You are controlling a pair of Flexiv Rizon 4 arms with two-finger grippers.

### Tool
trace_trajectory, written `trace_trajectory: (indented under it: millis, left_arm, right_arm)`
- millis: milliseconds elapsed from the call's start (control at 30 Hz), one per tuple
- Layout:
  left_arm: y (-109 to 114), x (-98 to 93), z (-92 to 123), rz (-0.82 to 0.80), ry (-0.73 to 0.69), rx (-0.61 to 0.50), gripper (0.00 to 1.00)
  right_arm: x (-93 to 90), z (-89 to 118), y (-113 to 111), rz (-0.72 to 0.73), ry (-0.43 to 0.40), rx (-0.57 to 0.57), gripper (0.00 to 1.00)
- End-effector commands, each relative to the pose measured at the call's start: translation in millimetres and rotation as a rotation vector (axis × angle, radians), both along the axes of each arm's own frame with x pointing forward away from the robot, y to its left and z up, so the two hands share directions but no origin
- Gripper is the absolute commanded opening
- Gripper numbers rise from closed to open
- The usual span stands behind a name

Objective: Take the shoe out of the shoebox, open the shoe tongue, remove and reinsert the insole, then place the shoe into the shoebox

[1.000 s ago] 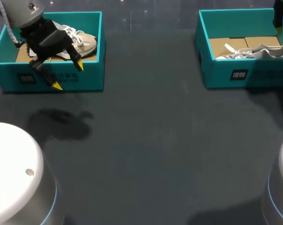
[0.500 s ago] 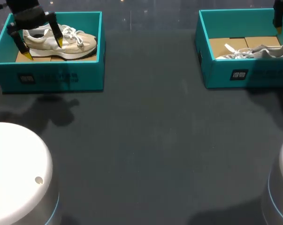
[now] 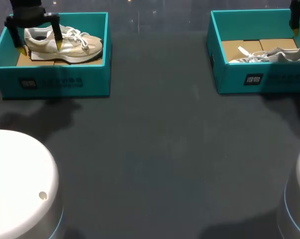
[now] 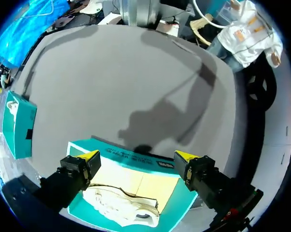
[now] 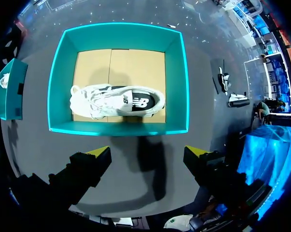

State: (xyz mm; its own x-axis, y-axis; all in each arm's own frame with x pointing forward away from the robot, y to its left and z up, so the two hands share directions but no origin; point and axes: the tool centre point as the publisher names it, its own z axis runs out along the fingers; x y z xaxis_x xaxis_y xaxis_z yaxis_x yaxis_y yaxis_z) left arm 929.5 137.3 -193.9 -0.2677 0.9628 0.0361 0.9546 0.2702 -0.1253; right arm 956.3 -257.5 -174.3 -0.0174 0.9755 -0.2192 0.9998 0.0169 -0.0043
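Observation:
A beige shoe (image 3: 65, 44) stands on its sole in the left teal shoebox (image 3: 55, 82), toe to the right. My left gripper (image 3: 40, 47) hangs open over the shoe's heel end, one yellow tip on each side of it. In the left wrist view the left gripper (image 4: 136, 157) spans the box's wall, with the shoe (image 4: 121, 209) under it. A white and grey shoe (image 5: 116, 101) lies in the right shoebox (image 5: 176, 82). My right gripper (image 5: 147, 151) is open, above the table just outside that box's wall. In the head view the right shoebox (image 3: 259, 77) stands at the back right.
Both boxes have brown cardboard floors (image 3: 242, 49). The dark table (image 3: 159, 159) stretches between the boxes and toward the front. The two white arm bases (image 3: 18, 189) stand at the near corners.
My left gripper has moved from the front wall of the left shoebox back over the shoe's heel and turned to point down. The right arm has not moved.

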Motion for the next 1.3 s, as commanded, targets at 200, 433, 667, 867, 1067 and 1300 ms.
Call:
trace_trajectory:
  millis: [200, 433, 667, 867, 1067, 1300]
  left_arm:
    - [33, 53.0, 1, -0.187, 0.069, 0.006, 1.0]
    - [33, 53.0, 1, -0.187, 0.069, 0.006, 1.0]
    - [49, 86.3, -4, -0.27, 0.076, 0.022, 1.0]
    - [69, 110.9, -11, -0.409, 0.092, 0.009, 1.0]
    - [78, 120.4, -15, -0.506, 0.101, 0.006, 1.0]
    - [78, 120.4, -15, -0.506, 0.101, 0.006, 1.0]
  right_arm:
    - [-1.0, 0, 0, 0.0, -0.001, 0.0, 1.0]
    - [-1.0, 0, 0, 0.0, -0.001, 0.0, 1.0]
    - [-1.0, 0, 0, 0.0, -0.001, 0.0, 1.0]
    - [-1.0, 0, 0, 0.0, -0.001, 0.0, 1.0]
    - [-1.0, 0, 0, 0.0, -0.001, 0.0, 1.0]
    - [-1.0, 0, 0, 0.0, -0.001, 0.0, 1.0]
